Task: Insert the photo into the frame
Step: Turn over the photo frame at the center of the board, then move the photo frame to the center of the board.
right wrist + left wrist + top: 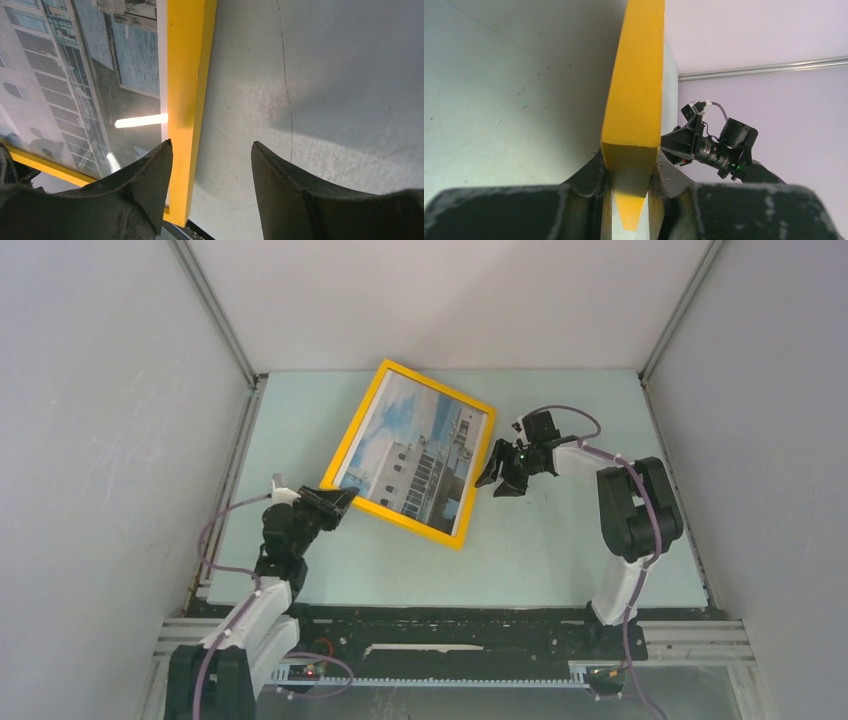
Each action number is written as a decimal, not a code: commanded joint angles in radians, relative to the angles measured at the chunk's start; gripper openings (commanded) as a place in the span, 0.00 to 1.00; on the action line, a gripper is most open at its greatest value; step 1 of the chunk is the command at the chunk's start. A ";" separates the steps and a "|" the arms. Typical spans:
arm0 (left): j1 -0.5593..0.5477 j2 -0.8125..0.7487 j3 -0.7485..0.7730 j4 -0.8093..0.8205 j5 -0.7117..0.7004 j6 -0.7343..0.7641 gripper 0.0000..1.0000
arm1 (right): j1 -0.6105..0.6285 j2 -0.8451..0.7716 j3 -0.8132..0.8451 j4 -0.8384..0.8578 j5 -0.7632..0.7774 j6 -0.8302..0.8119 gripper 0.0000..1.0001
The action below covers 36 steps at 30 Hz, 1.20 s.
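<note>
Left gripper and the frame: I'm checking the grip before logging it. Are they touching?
Touching. The left wrist view shows a corner of the frame wedged between the left gripper jaws, both pressed against its yellow rim with no gap.

Table lies open right of the frame.

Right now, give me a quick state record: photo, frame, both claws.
photo: within the frame, picture side up
frame: yellow rim, skewed on the table; flat or lifted, cannot tell
left claw: shut on the frame's near-left corner
right claw: open, astride the frame's right rim; contact unclear
task: the photo looks seated in the frame
</note>
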 commanded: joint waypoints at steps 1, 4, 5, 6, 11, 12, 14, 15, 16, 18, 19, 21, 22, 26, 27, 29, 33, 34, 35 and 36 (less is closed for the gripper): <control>0.021 0.104 -0.044 0.022 -0.133 0.109 0.00 | 0.006 0.032 0.001 0.071 -0.030 0.041 0.66; 0.031 0.204 -0.018 -0.009 -0.125 0.123 0.00 | 0.007 0.050 0.003 0.092 -0.035 0.055 0.66; 0.032 0.230 0.000 -0.071 -0.142 0.126 0.00 | 0.007 0.055 0.001 0.099 -0.039 0.060 0.66; 0.034 0.252 0.011 -0.124 -0.165 0.119 0.00 | 0.009 0.061 0.003 0.105 -0.040 0.063 0.65; 0.084 0.335 0.031 -0.199 -0.195 0.089 0.00 | 0.022 0.086 0.003 0.114 -0.043 0.069 0.60; 0.091 0.352 0.047 -0.224 -0.193 0.100 0.00 | 0.028 0.089 0.003 0.111 -0.034 0.066 0.59; 0.098 0.381 0.068 -0.240 -0.186 0.102 0.00 | 0.040 0.097 0.002 0.106 -0.023 0.062 0.60; 0.100 0.386 0.075 -0.245 -0.186 0.104 0.02 | 0.044 0.101 0.002 0.106 -0.023 0.062 0.61; 0.102 0.389 0.085 -0.261 -0.191 0.105 0.07 | 0.049 0.103 0.002 0.109 -0.025 0.066 0.61; 0.106 0.385 0.111 -0.324 -0.216 0.102 0.20 | 0.058 0.107 0.003 0.120 -0.031 0.078 0.61; 0.107 0.382 0.121 -0.351 -0.224 0.099 0.24 | 0.064 0.107 0.002 0.124 -0.032 0.085 0.61; 0.114 0.374 0.128 -0.366 -0.217 0.100 0.32 | 0.074 0.107 0.004 0.130 -0.032 0.099 0.61; 0.117 0.366 0.132 -0.382 -0.217 0.097 0.38 | 0.076 0.105 0.003 0.130 -0.033 0.108 0.61; 0.120 0.312 0.153 -0.472 -0.221 0.094 0.51 | 0.087 0.106 0.004 0.128 -0.016 0.126 0.61; 0.120 0.292 0.159 -0.509 -0.227 0.092 0.54 | 0.088 0.106 0.003 0.128 -0.014 0.127 0.61; 0.119 0.242 0.171 -0.570 -0.240 0.089 0.64 | 0.085 0.104 0.003 0.128 -0.013 0.130 0.61; 0.119 0.117 0.200 -0.708 -0.278 0.102 0.83 | 0.087 0.109 0.007 0.144 -0.032 0.144 0.61; 0.119 0.067 0.218 -0.749 -0.289 0.120 0.84 | 0.092 0.113 0.013 0.144 -0.033 0.151 0.61; 0.119 0.031 0.234 -0.777 -0.295 0.149 0.84 | 0.101 0.119 0.021 0.143 -0.031 0.163 0.61; 0.119 -0.001 0.253 -0.796 -0.296 0.175 0.85 | 0.110 0.125 0.027 0.151 -0.032 0.193 0.61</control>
